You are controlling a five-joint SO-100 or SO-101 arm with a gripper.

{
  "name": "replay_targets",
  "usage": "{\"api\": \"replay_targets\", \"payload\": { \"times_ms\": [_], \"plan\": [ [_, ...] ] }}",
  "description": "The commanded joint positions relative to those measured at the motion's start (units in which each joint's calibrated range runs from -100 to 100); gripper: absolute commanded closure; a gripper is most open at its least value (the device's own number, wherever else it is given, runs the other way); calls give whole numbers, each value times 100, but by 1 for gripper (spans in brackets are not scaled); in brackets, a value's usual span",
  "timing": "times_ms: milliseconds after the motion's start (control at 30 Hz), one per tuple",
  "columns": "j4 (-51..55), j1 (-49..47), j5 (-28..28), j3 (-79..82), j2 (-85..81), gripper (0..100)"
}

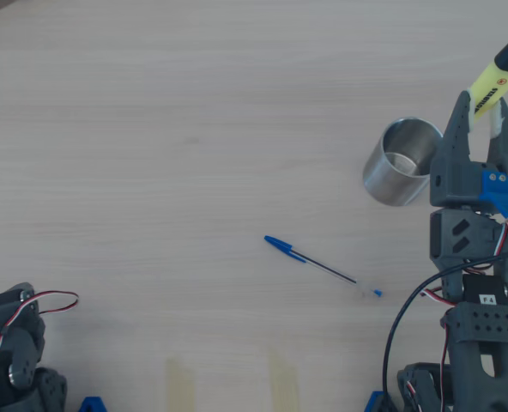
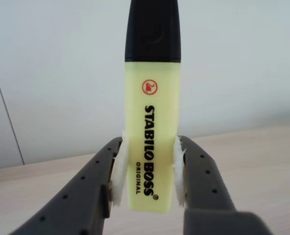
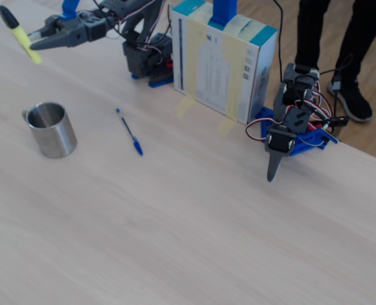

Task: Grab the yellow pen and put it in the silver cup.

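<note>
My gripper [image 1: 481,110] is shut on the yellow pen [image 1: 497,79], a chunky highlighter, and holds it clear of the table. In the wrist view the white pads [image 2: 118,169] pinch the lower body of the pen [image 2: 152,122], black cap pointing away from the gripper [image 2: 150,147]. The silver cup [image 1: 400,163] stands upright and open on the table, just left of the gripper in the overhead view. In the fixed view the pen [image 3: 21,37] hangs tilted in the gripper [image 3: 37,44], above and behind the cup [image 3: 50,130].
A thin blue-capped ballpoint pen [image 1: 318,264] lies on the table left of the arm; it also shows in the fixed view [image 3: 129,132]. A second arm [image 3: 289,127] rests folded at the table edge. A white and teal box [image 3: 223,60] stands behind.
</note>
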Motion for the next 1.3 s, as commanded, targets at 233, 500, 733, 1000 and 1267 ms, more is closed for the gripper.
{"api": "replay_targets", "payload": {
  "times_ms": [233,500,733,1000,1267],
  "plan": [
    [-385,-446,332,-65,931,98],
    [-1097,-393,290,-229,1846,98],
    [-1166,-367,290,-673,2511,98],
    [-1166,-166,326,-855,3018,98],
    [-1166,-70,326,-864,3275,98]
  ]
}}
